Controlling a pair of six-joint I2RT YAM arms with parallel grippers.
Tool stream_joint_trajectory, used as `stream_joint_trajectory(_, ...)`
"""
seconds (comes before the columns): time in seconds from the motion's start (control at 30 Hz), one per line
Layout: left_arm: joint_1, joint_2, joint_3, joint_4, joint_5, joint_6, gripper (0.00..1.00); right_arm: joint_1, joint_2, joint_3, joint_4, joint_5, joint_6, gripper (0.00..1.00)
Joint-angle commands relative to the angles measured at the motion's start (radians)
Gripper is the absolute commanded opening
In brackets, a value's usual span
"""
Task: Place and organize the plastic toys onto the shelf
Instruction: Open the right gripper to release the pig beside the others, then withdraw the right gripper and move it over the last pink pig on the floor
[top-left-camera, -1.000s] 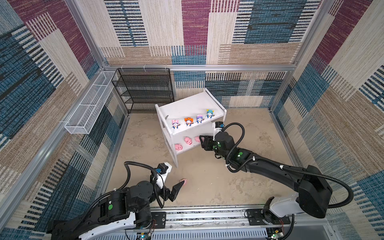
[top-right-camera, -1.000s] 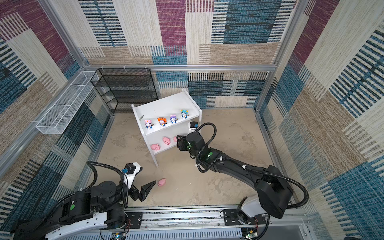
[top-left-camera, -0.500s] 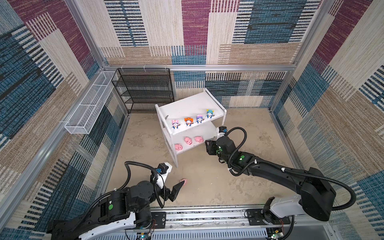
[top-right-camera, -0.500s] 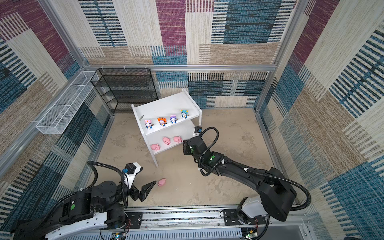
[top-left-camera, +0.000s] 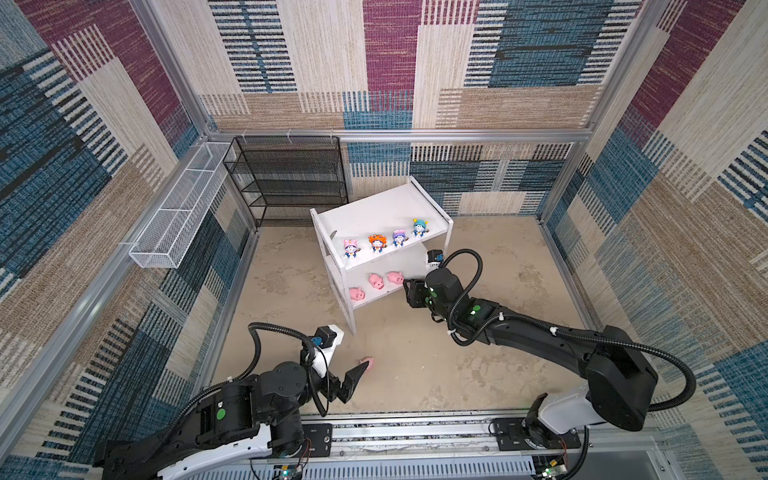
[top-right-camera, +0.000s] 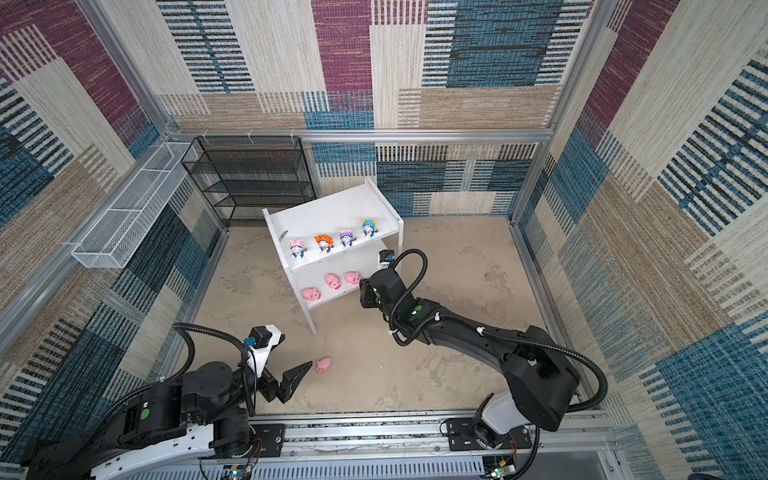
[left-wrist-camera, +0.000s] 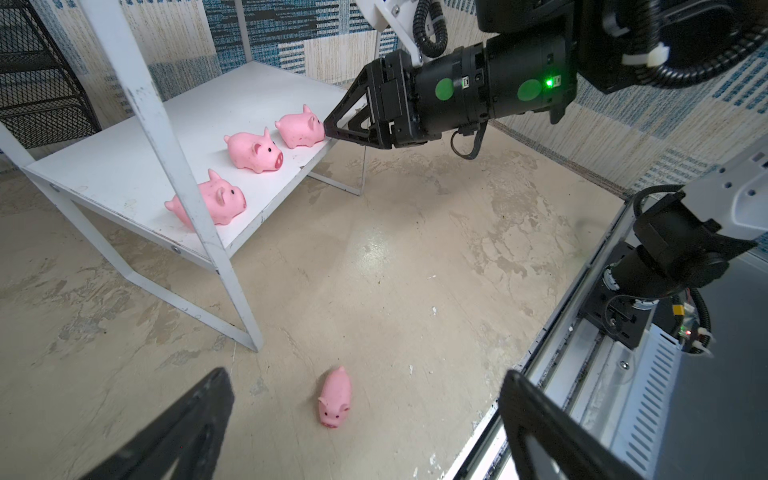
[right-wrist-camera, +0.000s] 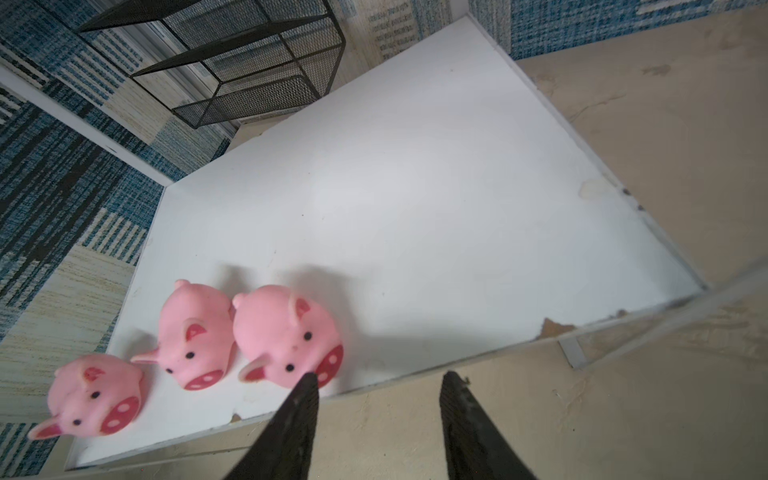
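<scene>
The white shelf stands at mid-floor. Four hooded figurines line its upper board, from pink to teal. Three pink pigs sit on the lower board. My right gripper is open and empty at that board's front edge, and one fingertip is at the nearest pig's snout. A fourth pig lies on the floor. My left gripper hangs wide open just short of it.
A black wire-mesh rack stands against the back wall, left of the shelf. A long white wire basket hangs on the left wall. The shelf's thin front leg stands between my left gripper and the lower board. A metal rail runs along the front.
My right gripper has shifted slightly at the shelf's front edge and its jaws have narrowed a little. The left arm and the other pigs have not moved, but the pig nearest my right gripper has shifted slightly left.
</scene>
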Motion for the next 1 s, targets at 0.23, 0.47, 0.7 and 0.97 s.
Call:
stream_joint_trajectory(0.23,0.001,0.005,0.002,0.031,-0.006,0.012,1.0,0.009,0.023,0.022,0.066,-0.084,-0.036,0.49)
stream_joint_trajectory(0.47,0.001,0.008,0.005,0.031,-0.008,0.014,1.0,0.015,0.012,0.031,0.073,-0.098,-0.061,0.47)
stream_joint_trajectory(0.7,0.001,0.012,0.002,0.038,-0.008,0.017,1.0,0.015,-0.059,0.001,0.05,-0.096,-0.078,0.47)
stream_joint_trajectory(0.97,0.001,0.005,0.004,0.025,-0.008,0.006,1.0,0.073,-0.168,-0.205,0.186,-0.286,-0.213,0.52)
